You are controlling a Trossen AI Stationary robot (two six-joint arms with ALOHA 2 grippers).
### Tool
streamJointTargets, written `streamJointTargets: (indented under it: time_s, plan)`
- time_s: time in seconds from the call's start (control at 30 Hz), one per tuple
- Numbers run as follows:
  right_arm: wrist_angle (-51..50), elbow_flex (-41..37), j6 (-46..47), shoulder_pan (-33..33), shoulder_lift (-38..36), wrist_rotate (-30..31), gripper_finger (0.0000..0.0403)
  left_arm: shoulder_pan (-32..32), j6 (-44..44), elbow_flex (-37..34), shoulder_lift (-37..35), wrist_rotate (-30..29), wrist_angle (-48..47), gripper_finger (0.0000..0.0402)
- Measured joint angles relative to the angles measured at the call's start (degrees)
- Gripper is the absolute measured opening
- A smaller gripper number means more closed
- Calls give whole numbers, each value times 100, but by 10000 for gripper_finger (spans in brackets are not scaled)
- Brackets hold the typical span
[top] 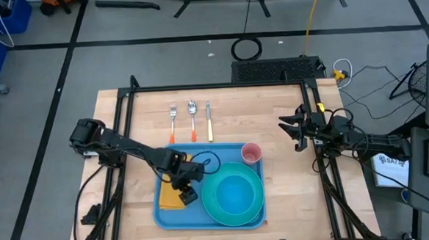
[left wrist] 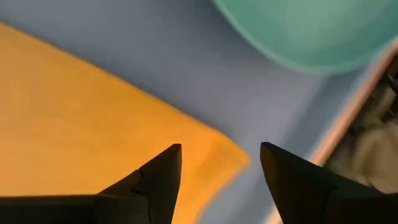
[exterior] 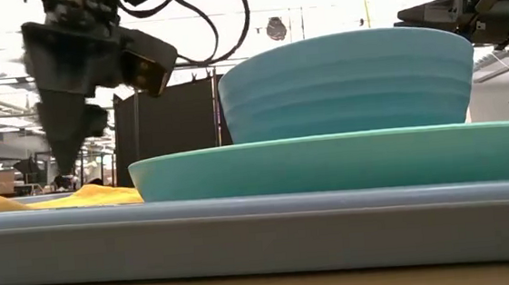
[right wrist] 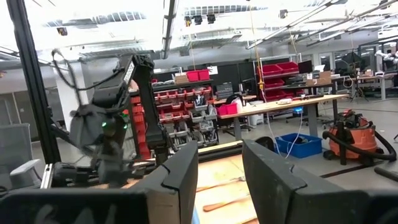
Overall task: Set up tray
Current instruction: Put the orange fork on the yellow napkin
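Observation:
The light-blue tray lies at the table's near middle. On it are a folded yellow napkin at its left end, a teal plate with a teal bowl on it, and a pink cup in the far right corner. My left gripper is open, pointing down over the napkin's right part. In the left wrist view, one finger is over the napkin's corner and the other over bare tray floor. My right gripper waits open at the table's right edge. My left gripper comes from above, its fingers low over the napkin's corner. Neither fingertip touches the cloth.
A fork, a spoon and a knife lie side by side on the wood beyond the tray's far edge. Black frame rails border the table. In the low view the plate and bowl stand near the left gripper.

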Motion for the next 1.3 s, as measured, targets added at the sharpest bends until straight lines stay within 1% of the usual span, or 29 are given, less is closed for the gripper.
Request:
streamJointTargets:
  time_s: [0.07,0.13,0.23,0.33,0.37,0.43,0.53,0.6,0.73,0.8,0.9,0.97,1.03,1.3]
  plan:
    - [-12,0,8,0,0,-4,116,103,188,2,-156,-355,-161,224]
    - [-56,0,8,0,0,-6,116,226,318,2,-354,-819,-512,225]
    - [-104,0,6,0,3,-4,116,519,312,-2,-818,-1924,-1215,225]
    - [-100,0,-21,0,9,-4,116,933,264,0,-1316,-3078,-1689,225]
    - [-102,0,-33,0,10,-2,116,1117,253,0,-1459,-3345,-1739,225]
    - [-89,0,-59,2,13,0,116,1515,281,0,-1708,-3571,-1712,225]
    - [-26,0,-74,0,13,4,116,2276,433,2,-1807,-3589,-1740,225]
    - [12,0,-78,0,15,5,116,2845,453,-2,-1752,-3400,-1894,225]
    - [22,0,-64,0,15,7,116,3876,487,-14,-1367,-3221,-2170,225]
    - [18,0,-55,0,15,7,116,4197,567,-12,-1207,-3179,-2114,225]
    - [25,-1,-52,1,15,7,116,4412,588,-11,-988,-3132,-1764,225]
    - [25,-4,-45,2,15,7,116,4463,514,-8,-874,-3097,-1419,225]
    - [26,-4,-42,1,15,7,116,4484,419,-4,-728,-3015,-1269,225]
    - [23,-4,-37,1,15,7,116,4690,678,-7,126,-2681,-1247,225]
